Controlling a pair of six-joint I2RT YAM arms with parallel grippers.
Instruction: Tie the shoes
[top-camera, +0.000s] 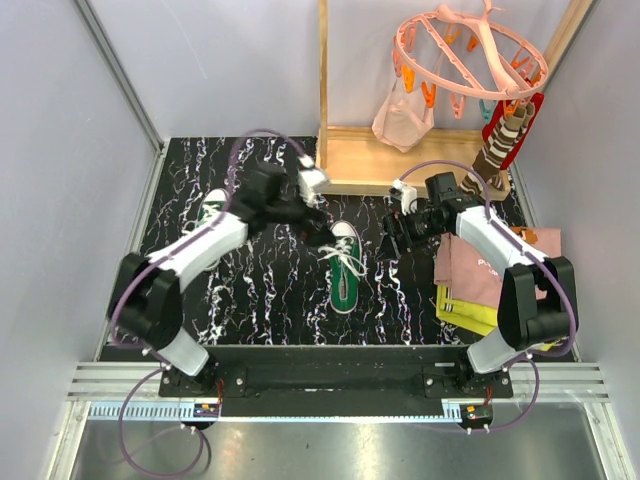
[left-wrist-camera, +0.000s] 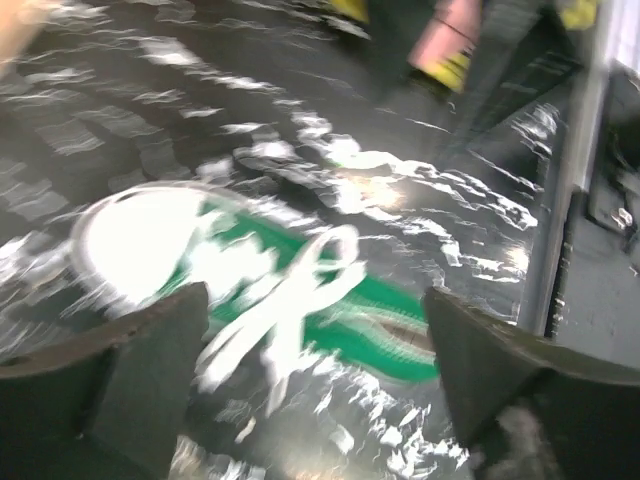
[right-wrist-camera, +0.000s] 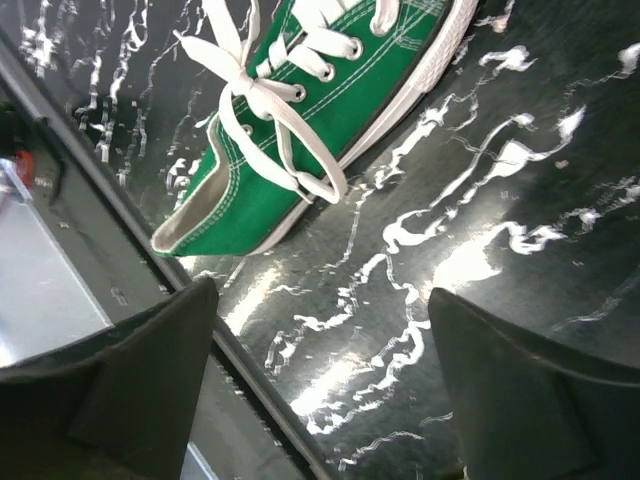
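Note:
One green sneaker (top-camera: 345, 268) with a white toe cap and white laces lies in the middle of the black marbled table (top-camera: 260, 300), toe to the back. A second green sneaker (top-camera: 211, 213) lies at the left, partly hidden by my left arm. My left gripper (top-camera: 322, 233) is open and empty just left of the middle shoe's toe. Its blurred wrist view shows that shoe (left-wrist-camera: 390, 318) and its laces (left-wrist-camera: 290, 300) between the open fingers (left-wrist-camera: 140, 370). My right gripper (top-camera: 391, 243) is open and empty to the right of the shoe. The right wrist view shows the shoe (right-wrist-camera: 330, 120) with looped laces (right-wrist-camera: 262, 100).
A wooden rack (top-camera: 390, 160) stands at the back. A pink clip hanger (top-camera: 470, 50) with hanging cloth and socks (top-camera: 503, 140) is at the back right. Folded pink and yellow cloths (top-camera: 478, 278) lie at the right. The table's metal rail (right-wrist-camera: 90, 190) runs near the shoe's heel.

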